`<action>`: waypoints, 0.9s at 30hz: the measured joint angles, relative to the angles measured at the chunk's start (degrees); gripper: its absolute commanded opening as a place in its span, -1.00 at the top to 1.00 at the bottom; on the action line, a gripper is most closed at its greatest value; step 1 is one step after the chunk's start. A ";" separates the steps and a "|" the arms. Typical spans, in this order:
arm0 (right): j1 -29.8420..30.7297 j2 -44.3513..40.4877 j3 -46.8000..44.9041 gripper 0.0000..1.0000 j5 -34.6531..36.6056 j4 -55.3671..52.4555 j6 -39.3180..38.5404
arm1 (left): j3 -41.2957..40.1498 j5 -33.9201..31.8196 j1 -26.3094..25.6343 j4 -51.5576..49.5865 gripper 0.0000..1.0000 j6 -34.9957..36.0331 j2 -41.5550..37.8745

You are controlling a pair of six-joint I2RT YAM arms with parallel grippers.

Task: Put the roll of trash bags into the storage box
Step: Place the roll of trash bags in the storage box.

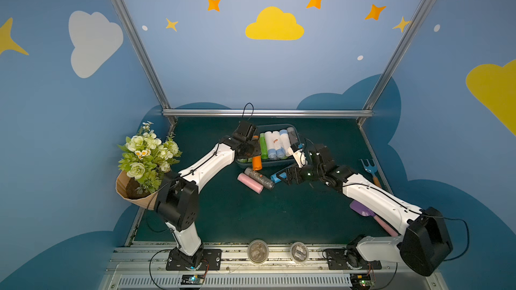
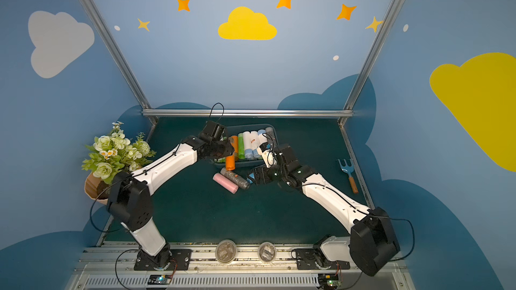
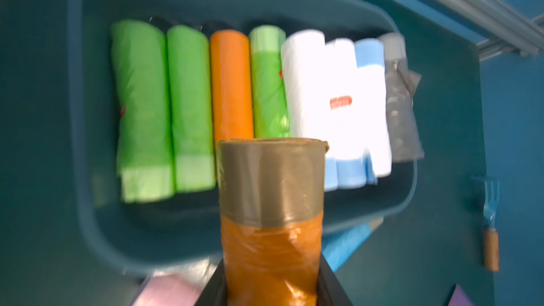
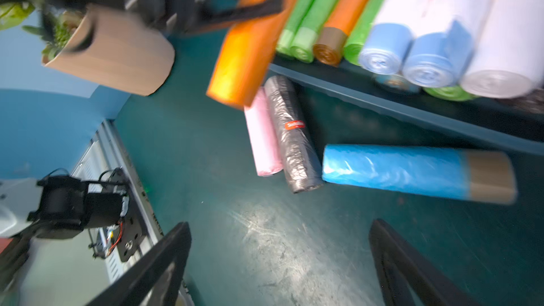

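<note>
Clamps 1 orange roll (image 3: 270, 231) in left gripper (image 3: 273, 289) by storage box (image 3: 164, 239), 8 rolls (image 3: 188, 107) in top row, 3 on mat (image 4: 206, 201); right gripper (image 4: 279, 225) spread, empty; red labels (image 3: 340, 102) too blurred to read

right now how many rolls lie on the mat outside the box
3: pink roll and black roll side by side before the storage box, blue roll next to them. Held orange roll excluded; arms may hide more.

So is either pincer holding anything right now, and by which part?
The left pincer is shut on the orange roll, gripping its orange body behind the brown-banded end. The right pincer is open and holds nothing.
</note>
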 measured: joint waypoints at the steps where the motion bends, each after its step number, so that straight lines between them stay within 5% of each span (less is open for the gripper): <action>1: 0.00 0.42 -0.02 -0.85 -0.85 0.02 -0.02 | 2.23 0.11 0.24 -0.33 0.24 -0.07 2.08; 9: 0.15 1.09 -0.04 -0.85 -2.58 1.07 1.46 | 17.70 0.48 0.79 -5.33 0.24 1.57 15.32; 27: 0.35 0.61 -0.63 -0.85 -1.97 0.83 2.19 | 32.39 1.22 2.95 -11.15 0.23 4.57 27.19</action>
